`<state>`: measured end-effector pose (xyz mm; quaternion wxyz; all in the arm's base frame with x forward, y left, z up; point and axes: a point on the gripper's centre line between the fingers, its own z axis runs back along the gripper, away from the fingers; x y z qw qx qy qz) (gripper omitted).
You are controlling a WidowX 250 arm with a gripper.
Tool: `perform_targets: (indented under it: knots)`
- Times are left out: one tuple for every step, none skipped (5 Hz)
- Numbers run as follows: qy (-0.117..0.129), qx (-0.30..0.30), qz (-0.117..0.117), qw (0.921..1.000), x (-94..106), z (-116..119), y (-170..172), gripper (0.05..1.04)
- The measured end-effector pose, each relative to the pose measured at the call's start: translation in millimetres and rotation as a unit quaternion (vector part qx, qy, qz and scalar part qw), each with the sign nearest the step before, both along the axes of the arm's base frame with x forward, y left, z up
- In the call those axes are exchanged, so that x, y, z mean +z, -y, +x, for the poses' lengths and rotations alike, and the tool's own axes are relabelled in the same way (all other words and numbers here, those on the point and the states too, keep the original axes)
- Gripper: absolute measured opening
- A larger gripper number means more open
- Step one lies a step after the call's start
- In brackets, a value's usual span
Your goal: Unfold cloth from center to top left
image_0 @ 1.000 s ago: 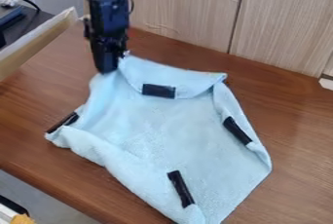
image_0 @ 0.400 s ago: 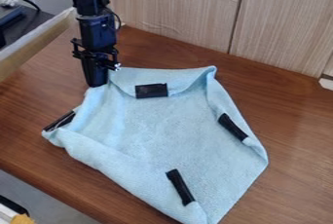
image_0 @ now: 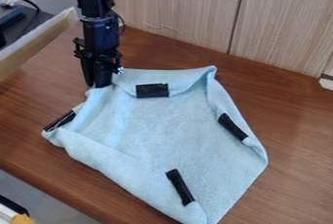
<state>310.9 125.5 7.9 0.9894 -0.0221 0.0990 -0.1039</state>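
The black gripper is at the cloth's upper left corner, low over the table, its two fingers slightly apart and pointing down. The light blue cloth lies on the wooden table with its edges curled or folded inward. Dark patches show at its top flap, right edge, left corner and lower part. The cloth's upper left corner is right beside the gripper and partly hidden by it.
The brown table extends around the cloth. A pale wooden panel stands along the back, and a light wooden ledge borders the upper left.
The gripper has come down and slightly left, and its fingers have parted. The cloth's top edge has shifted left and flattened, its upper left corner sinking with the gripper.
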Motion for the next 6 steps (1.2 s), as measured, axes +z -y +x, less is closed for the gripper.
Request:
perform_targets:
  knots:
    - [-0.008,-0.004,0.003,1.0000,2.1,-3,0,0.769]
    - [0.011,-0.002,0.017,0.9998,22.3,-2,-1,0.994]
    - [0.010,0.002,0.020,0.9997,27.2,-4,-1,1.003]
    - [0.034,0.001,0.034,0.9988,51.0,-3,-3,1.001]
    - [0.050,0.000,0.040,0.9980,69.0,-7,-2,1.001]
    - [0.080,-0.012,0.050,0.9955,102.0,-10,-1,1.001]
